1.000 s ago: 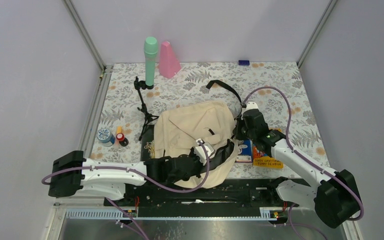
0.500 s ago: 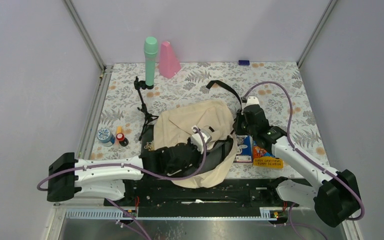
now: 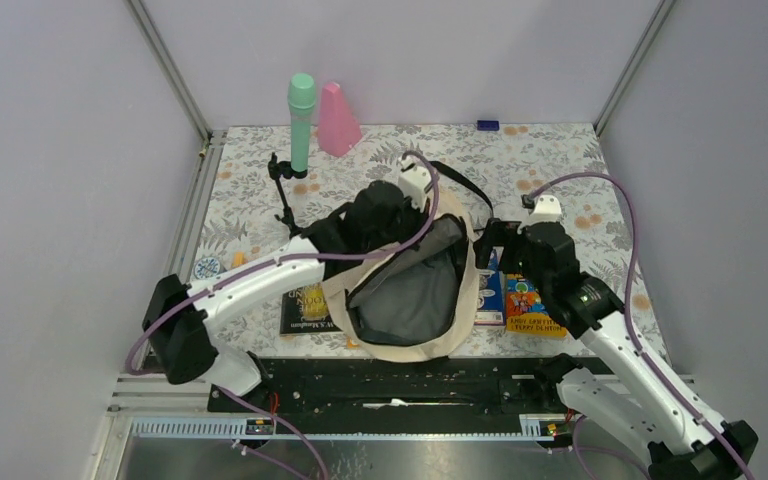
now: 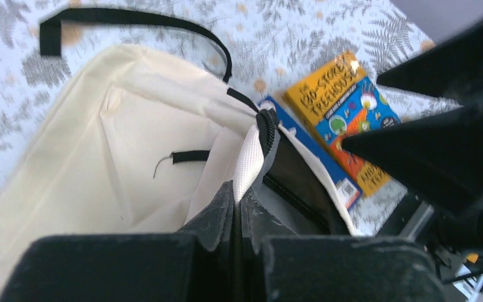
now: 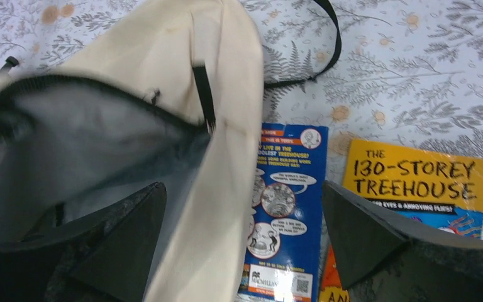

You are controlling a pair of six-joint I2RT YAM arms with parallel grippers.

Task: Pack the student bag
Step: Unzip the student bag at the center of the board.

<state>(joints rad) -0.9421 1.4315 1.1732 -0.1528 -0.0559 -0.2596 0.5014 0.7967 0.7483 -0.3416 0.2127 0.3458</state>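
Observation:
The student bag (image 3: 400,348) lies mid-table, cream with black straps, its mouth gaping to show the grey lining (image 3: 410,295). At the bag's far end my left gripper (image 3: 430,215) is shut on the edge of the bag's opening; in the left wrist view that gripper (image 4: 236,201) pinches the cream fabric (image 4: 100,157) by the zipper. My right gripper (image 3: 487,250) stands open at the bag's right side. In the right wrist view it (image 5: 242,214) straddles the cream rim (image 5: 226,189), one finger over the lining, the other over the books, holding nothing.
A blue book (image 3: 490,295) and a yellow "130-Storey Treehouse" book (image 3: 532,305) lie right of the bag, and a black book (image 3: 305,305) left of it. A green cylinder (image 3: 301,120), pink cone (image 3: 337,120) and black tripod (image 3: 285,205) stand behind. Small items (image 3: 206,267) sit far left.
My left arm swung from the near edge to the bag's far end with the edge of the bag's opening, and the bag now gapes open. My right gripper let go, opened wide and drew back rightward.

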